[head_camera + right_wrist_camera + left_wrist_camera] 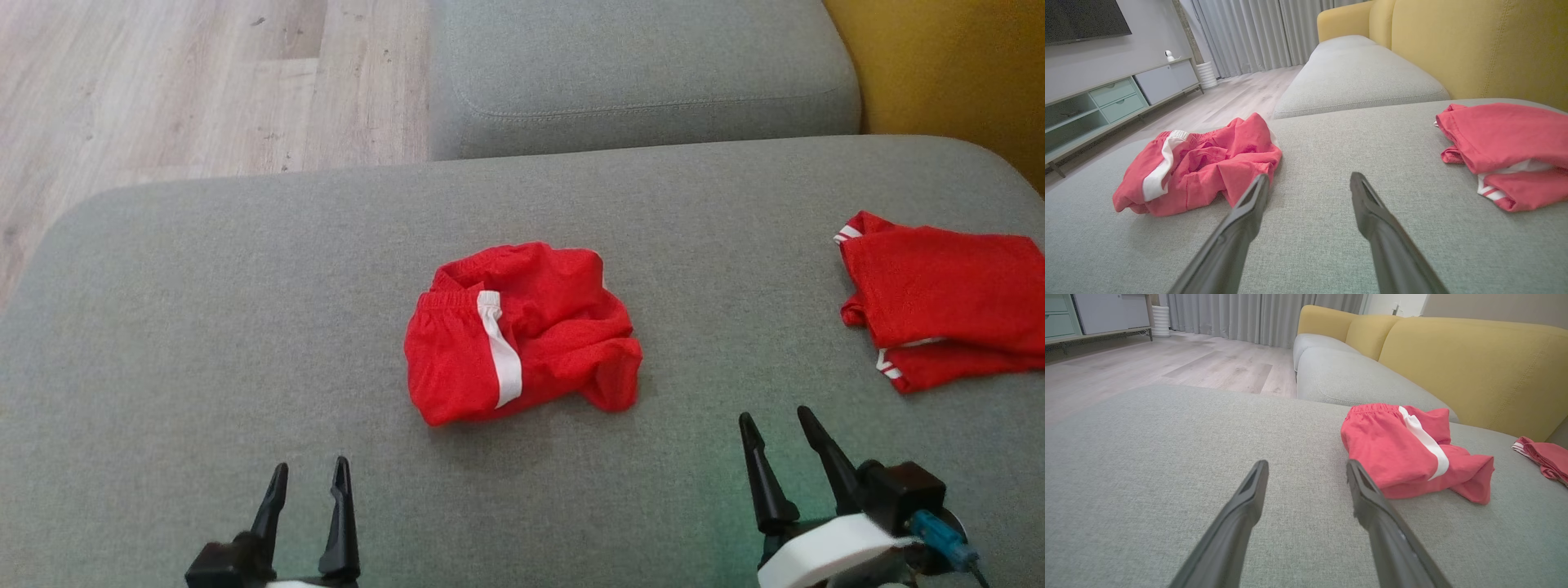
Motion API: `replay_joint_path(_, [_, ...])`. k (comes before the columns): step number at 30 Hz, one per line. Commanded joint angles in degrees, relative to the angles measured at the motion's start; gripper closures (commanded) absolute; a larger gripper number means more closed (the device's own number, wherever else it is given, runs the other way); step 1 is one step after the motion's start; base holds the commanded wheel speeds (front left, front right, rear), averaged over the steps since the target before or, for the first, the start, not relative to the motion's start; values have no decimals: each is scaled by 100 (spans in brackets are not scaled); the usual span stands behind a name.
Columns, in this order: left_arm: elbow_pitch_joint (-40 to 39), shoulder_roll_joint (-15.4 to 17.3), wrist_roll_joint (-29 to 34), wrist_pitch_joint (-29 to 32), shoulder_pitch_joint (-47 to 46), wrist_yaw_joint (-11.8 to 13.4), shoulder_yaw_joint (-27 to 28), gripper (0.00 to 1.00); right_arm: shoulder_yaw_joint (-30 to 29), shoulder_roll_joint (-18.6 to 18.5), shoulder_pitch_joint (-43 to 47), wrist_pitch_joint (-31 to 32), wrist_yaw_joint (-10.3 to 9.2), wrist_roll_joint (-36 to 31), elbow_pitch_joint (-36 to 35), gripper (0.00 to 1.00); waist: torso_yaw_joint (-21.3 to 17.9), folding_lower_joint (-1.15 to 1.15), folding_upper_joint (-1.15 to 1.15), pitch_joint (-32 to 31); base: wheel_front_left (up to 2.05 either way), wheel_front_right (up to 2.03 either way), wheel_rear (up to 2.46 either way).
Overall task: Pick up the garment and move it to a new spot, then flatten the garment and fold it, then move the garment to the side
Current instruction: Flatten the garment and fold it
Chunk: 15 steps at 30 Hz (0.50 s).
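This is a home living room. The right gripper (1309, 178) hangs over a wide grey sofa seat (1310, 245), and yellow back cushions (1474, 45) rise ahead and to its right. Far to its left, a low cabinet (1126, 94) with drawers stands under a wall-mounted television (1081, 18). Ahead, grey curtains (1249, 32) fall to a pale wood floor (1237, 98).

head looks down, wrists skim low, all share crumpled garment (522, 331)
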Motion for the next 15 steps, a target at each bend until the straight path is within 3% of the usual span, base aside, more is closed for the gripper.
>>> replay_joint_path(1, [-183, 59, -1, -41, -265, 29, 191, 0, 154, -28, -259, -75, 20, 49, -153, 0, 2, 0, 0, 2, 0, 0, 0])
replay_joint_path(15, [-206, 120, 62, 31, -411, 68, 98, 0, 116, -28, -304, -68, 20, 36, -155, 0, 2, 0, 0, 71, 0, 0, 0])
